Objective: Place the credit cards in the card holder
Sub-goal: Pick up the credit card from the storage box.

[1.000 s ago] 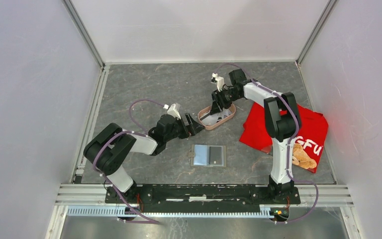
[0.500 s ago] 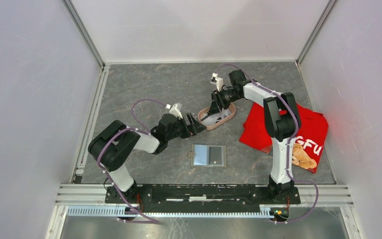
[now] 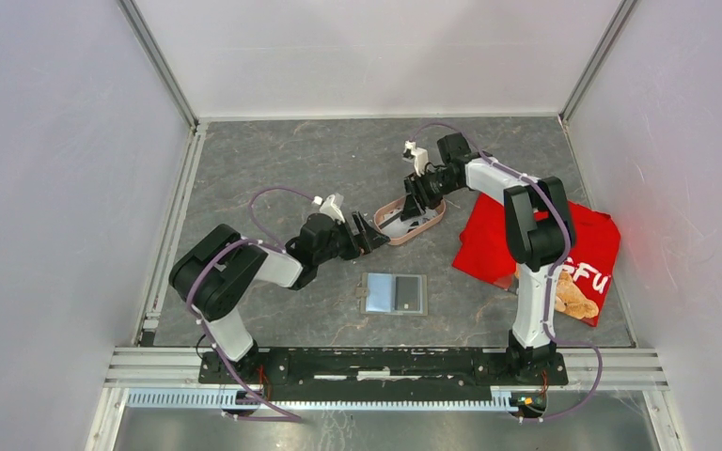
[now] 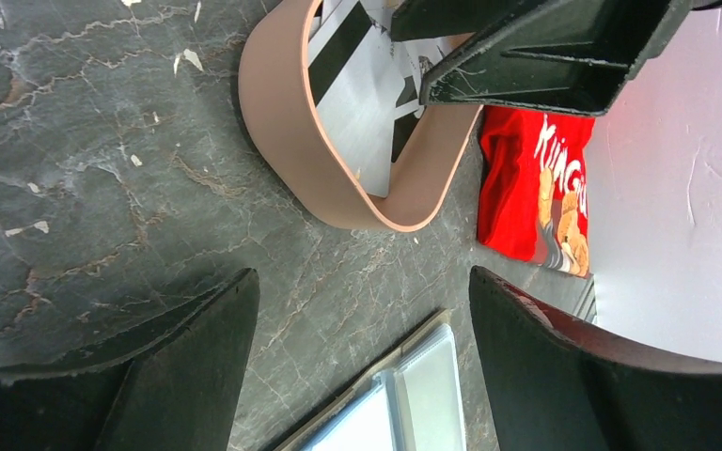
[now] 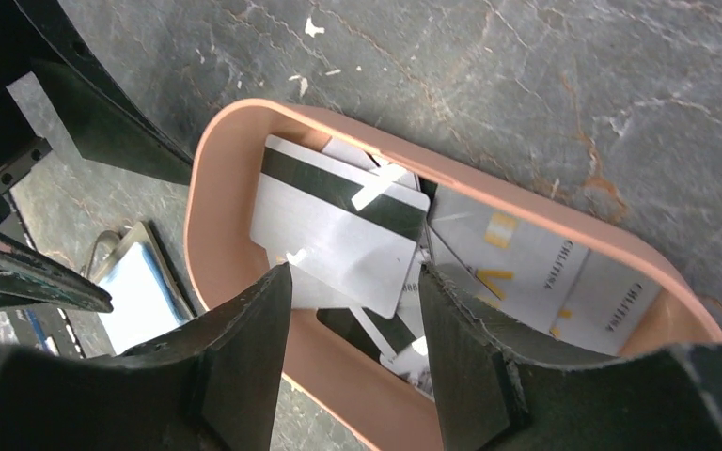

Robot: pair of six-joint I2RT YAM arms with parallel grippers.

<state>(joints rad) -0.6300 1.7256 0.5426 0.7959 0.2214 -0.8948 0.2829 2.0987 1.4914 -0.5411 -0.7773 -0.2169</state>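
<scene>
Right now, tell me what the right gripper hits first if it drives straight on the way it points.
Most likely the top silvery card with the dark stripe, lying in the pink tray: the right gripper points down at it, jaws open. Depth is hard to judge.

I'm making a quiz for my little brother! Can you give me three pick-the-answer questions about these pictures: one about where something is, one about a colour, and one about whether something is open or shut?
1. Where is the heap of credit cards?
A in a blue box
B in the pink tray
C in a cup

2. What colour is the T-shirt?
A green
B yellow
C red

3. How is the card holder?
A lying open
B folded shut
C standing on its edge

Answers:
1 B, the cards lie piled inside the tray's wall.
2 C, it is bright red with a printed picture.
3 A, both its inner panels face up.
</scene>
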